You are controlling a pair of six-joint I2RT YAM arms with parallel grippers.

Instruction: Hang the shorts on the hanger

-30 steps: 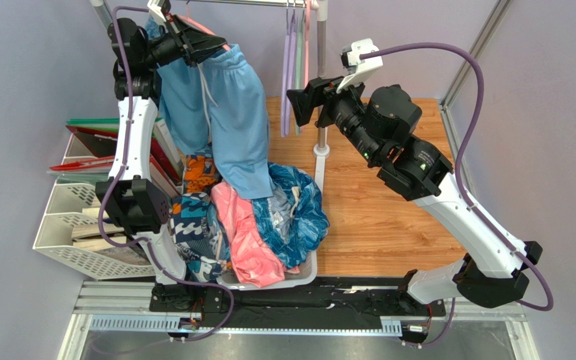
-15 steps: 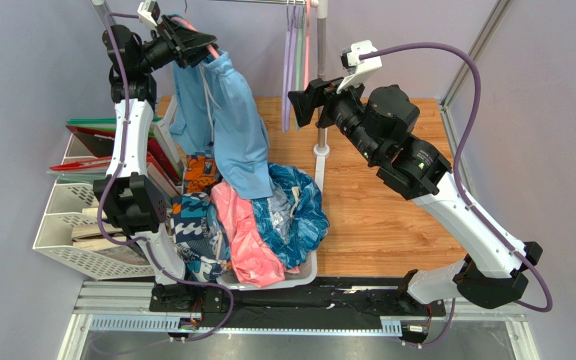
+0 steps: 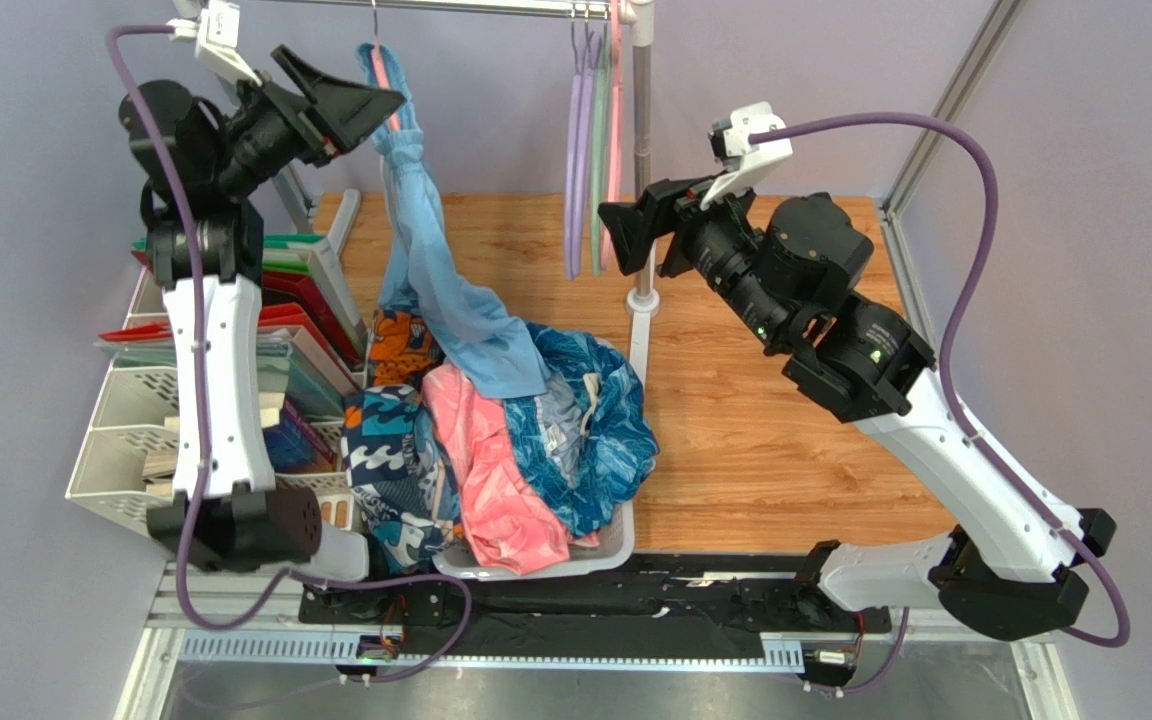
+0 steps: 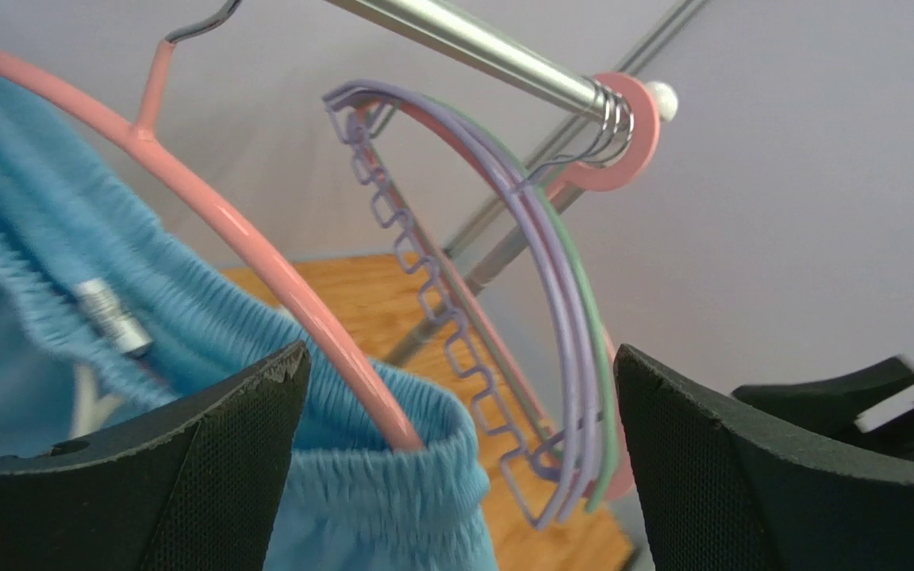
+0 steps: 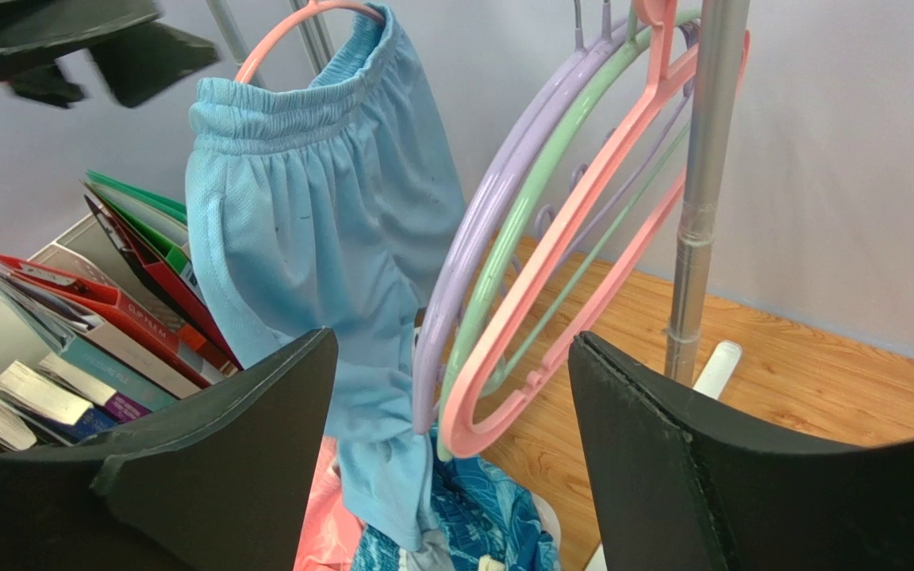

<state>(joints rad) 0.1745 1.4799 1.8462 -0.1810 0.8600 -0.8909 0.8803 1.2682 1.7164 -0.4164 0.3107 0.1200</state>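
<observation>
left gripper [image 3: 364,113]: I'm holding it spread wide with nothing in it. A second ago it was jammed right up against the waistband at the top of the hanger. Now it's sitting back off to the left, and my whole left arm is standing further left and straighter.
left wrist view: my fingers [image 4: 200,464] are framing the hanger arm and the waistband, not touching either one.
right gripper [image 3: 630,237]: also gaping, gripping nothing, hovering by the rack pole. It's sitting a touch lower and further right than a second ago.
shorts [image 3: 432,270]: hanging by the elastic waistband off the hanger, bunched into a narrow strip instead of the wide spread they were in before. The bottom end is trailing onto the clothes pile in the basket [image 3: 612,548].
hanger [image 3: 381,68]: its pink arm is running through the waistband and its hook is reaching up to the rail [image 4: 474,42], well left of the spare hangers.
spare hangers: the purple hangers [image 4: 555,309] and the grey-green hanger [image 4: 594,321] are hanging bunched together at the rail's far end, same spot as before.
pile: the pink garment [image 3: 492,480] and the teal patterned garment [image 3: 597,420] are lying in the basket, same as a second ago.
</observation>
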